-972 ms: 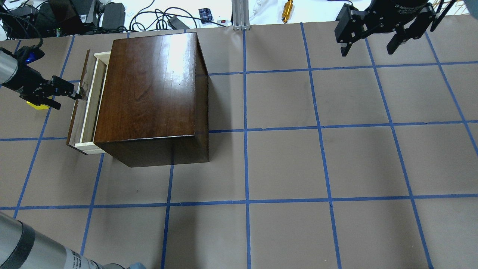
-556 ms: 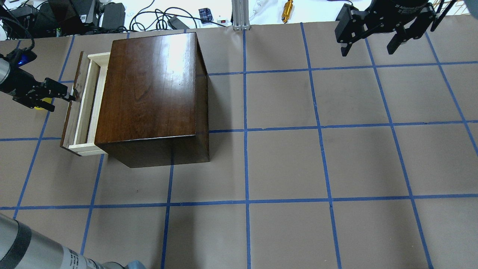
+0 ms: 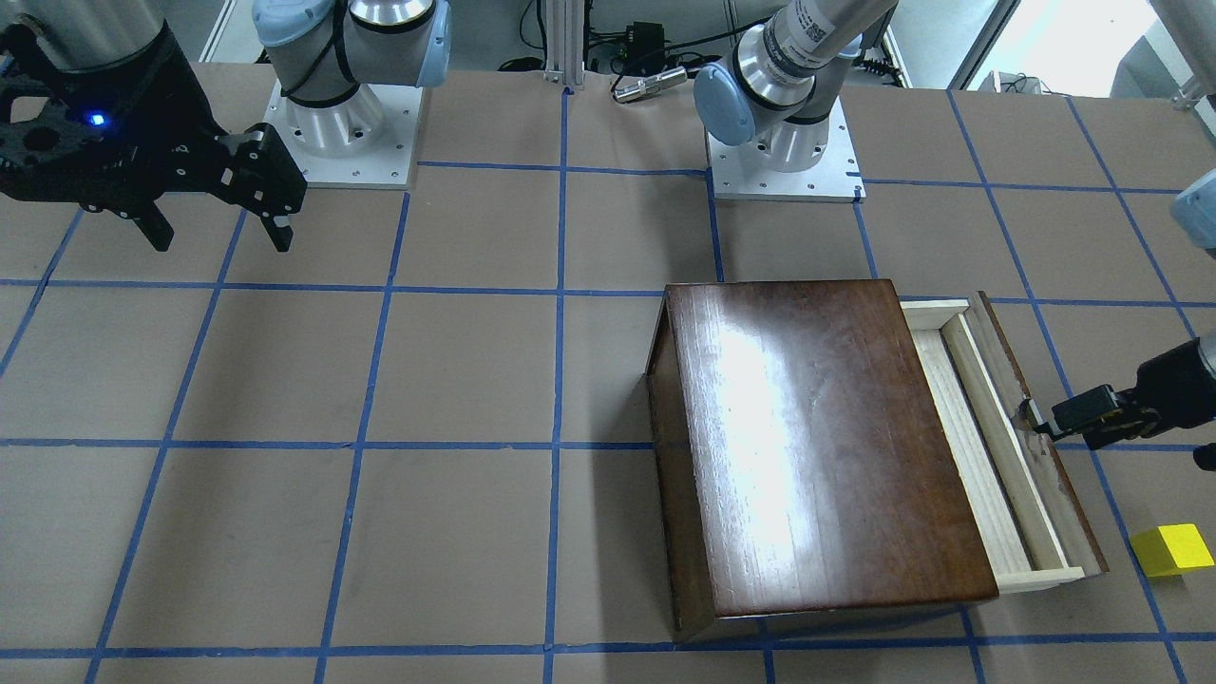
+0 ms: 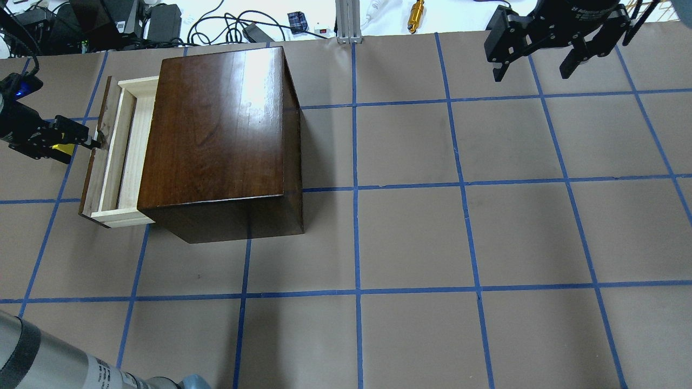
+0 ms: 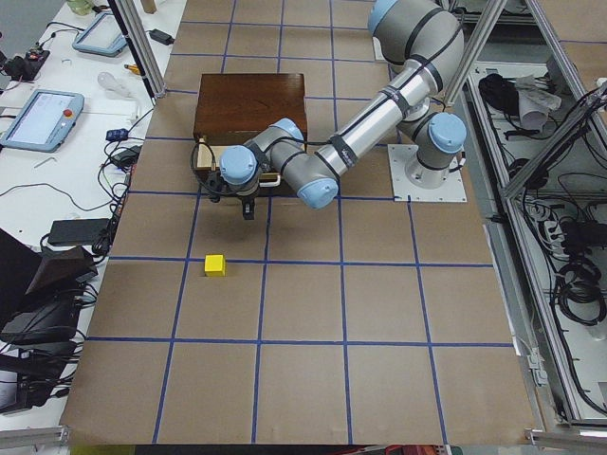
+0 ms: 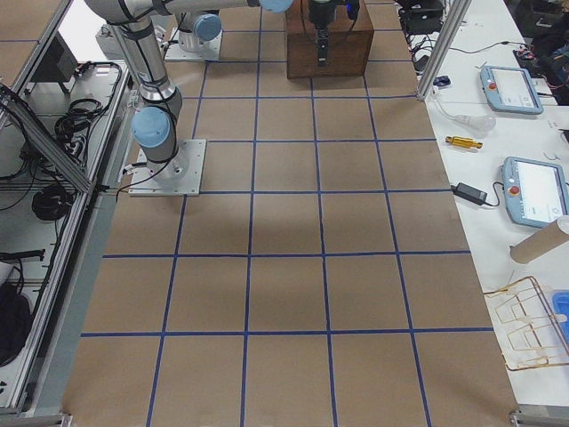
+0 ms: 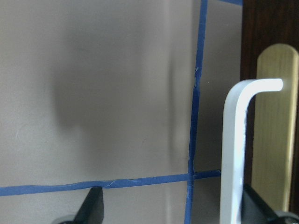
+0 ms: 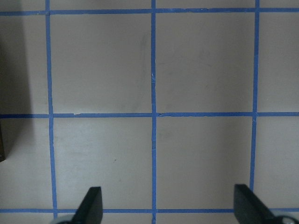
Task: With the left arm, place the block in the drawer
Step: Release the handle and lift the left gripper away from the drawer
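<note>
The dark-brown wooden box (image 4: pixel 216 135) stands at the far left of the table. Its drawer (image 4: pixel 127 151) is slid partly out, showing the pale tray (image 3: pixel 978 446) and dark front panel. My left gripper (image 4: pixel 89 141) is at the front panel with its jaws wide apart. In the left wrist view the metal pull (image 7: pixel 233 140) lies just inside one finger (image 7: pixel 254 207). The yellow block (image 3: pixel 1173 549) sits on the table beside the drawer front, apart from it, also seen in the left view (image 5: pixel 215 265). My right gripper (image 4: pixel 535 65) is open and empty above the far right.
Blue tape lines grid the brown table cover (image 4: pixel 411 237). Cables and gear (image 4: pixel 162 21) lie beyond the far edge behind the box. A brass plate (image 7: pixel 275 130) backs the pull. The arm bases (image 3: pixel 784 161) stand at the robot side.
The drawer has slid further out of the box to the left. My left gripper moved left with it, staying at the pull. The right arm has not moved.
</note>
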`<act>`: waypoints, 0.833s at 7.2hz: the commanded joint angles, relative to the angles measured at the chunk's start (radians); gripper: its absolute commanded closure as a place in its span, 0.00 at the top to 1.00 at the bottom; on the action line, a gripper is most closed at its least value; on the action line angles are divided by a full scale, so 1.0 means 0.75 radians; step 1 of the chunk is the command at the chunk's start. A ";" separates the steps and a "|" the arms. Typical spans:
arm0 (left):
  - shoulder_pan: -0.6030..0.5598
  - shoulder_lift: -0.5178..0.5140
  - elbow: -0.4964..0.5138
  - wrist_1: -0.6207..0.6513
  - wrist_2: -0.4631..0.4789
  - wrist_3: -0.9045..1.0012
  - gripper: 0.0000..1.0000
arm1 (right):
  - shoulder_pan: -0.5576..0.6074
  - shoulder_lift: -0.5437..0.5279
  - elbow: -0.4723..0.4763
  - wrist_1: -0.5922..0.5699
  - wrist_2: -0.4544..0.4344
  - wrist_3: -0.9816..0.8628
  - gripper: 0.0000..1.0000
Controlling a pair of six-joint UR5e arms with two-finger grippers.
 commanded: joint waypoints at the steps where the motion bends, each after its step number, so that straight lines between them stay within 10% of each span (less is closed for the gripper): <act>1: 0.001 0.000 0.006 -0.001 0.000 0.003 0.99 | 0.000 -0.002 0.000 0.000 0.000 0.000 1.00; 6: 0.001 0.031 0.010 -0.026 -0.004 -0.001 0.99 | 0.000 -0.002 0.000 0.000 0.002 0.000 1.00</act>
